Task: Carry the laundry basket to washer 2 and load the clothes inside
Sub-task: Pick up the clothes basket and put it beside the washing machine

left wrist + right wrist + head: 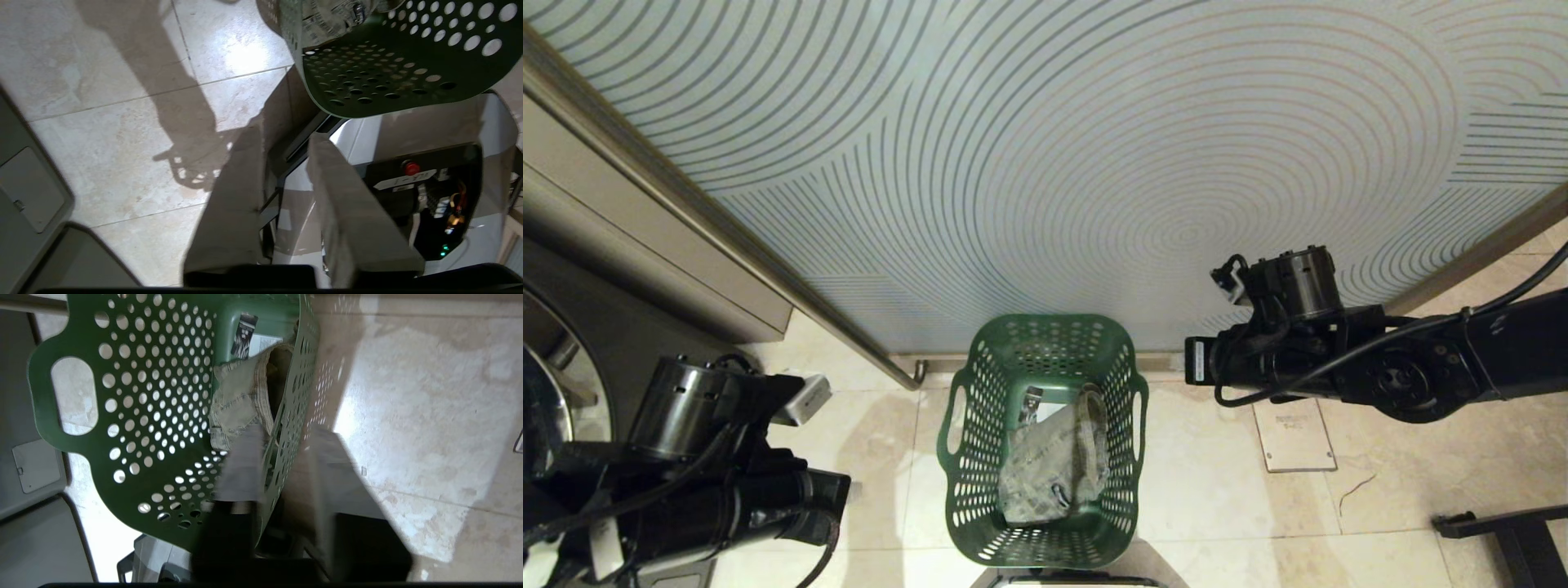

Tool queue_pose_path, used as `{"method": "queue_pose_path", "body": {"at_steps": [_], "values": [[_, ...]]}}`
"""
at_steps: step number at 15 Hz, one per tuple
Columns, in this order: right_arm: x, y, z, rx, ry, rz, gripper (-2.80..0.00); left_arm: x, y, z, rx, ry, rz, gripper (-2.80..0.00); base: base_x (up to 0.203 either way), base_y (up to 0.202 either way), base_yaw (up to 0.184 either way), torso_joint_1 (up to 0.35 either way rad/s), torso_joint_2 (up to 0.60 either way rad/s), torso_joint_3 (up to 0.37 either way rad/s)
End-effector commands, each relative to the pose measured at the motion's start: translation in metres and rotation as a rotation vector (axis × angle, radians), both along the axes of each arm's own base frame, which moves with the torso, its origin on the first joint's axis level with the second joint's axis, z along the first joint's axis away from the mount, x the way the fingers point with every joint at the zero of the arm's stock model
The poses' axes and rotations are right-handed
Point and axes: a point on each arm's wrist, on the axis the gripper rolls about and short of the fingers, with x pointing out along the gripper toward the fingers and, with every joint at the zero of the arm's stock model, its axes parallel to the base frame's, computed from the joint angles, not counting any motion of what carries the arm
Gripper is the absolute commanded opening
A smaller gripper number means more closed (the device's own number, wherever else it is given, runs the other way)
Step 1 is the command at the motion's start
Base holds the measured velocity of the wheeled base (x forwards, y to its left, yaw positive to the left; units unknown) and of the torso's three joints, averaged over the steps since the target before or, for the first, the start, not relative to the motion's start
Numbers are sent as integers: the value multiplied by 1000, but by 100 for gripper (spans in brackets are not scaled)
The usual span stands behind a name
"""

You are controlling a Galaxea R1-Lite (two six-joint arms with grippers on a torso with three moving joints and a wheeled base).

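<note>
since the green laundry basket (1043, 441) stands on the floor between both arms, long axis near to far, the right pincer (282, 469) is off to its right, jaws apart; the left pincer (286, 171) hangs apart, empty.

Dark green perforated laundry basket (1045, 351), pale grey-and-khaki patterned clothes (1054, 465), cream marbled floor tiles (1225, 498), grey concentric-line wall panel (1094, 147)

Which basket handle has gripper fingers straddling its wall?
Neither: no gripper's fingers straddle a handle wall. The left gripper holds nothing.
</note>
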Motion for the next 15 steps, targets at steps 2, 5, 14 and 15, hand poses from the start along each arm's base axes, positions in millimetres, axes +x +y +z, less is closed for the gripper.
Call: {"method": "queue_pose_path", "body": {"at_steps": [2, 5, 14, 15], "values": [[-4, 3, -3, -9, 28, 12, 0, 2, -5, 1, -13, 1, -7, 0, 0, 0, 0, 0, 0, 0], [-16, 7, -6, -17, 58, 30, 0, 0, -10, 0, -22, 10, -27, 0, 0, 0, 0, 0, 0, 0], [-27, 9, -39, -10, 202, -1, 0, 25, -50, -28, -31, 7, -42, 0, 0, 0, 0, 0, 0, 0], [-25, 9, -44, -15, 213, -4, 0, 24, -51, -29, -31, 10, -46, 0, 0, 0, 0, 0, 0, 0]]}}
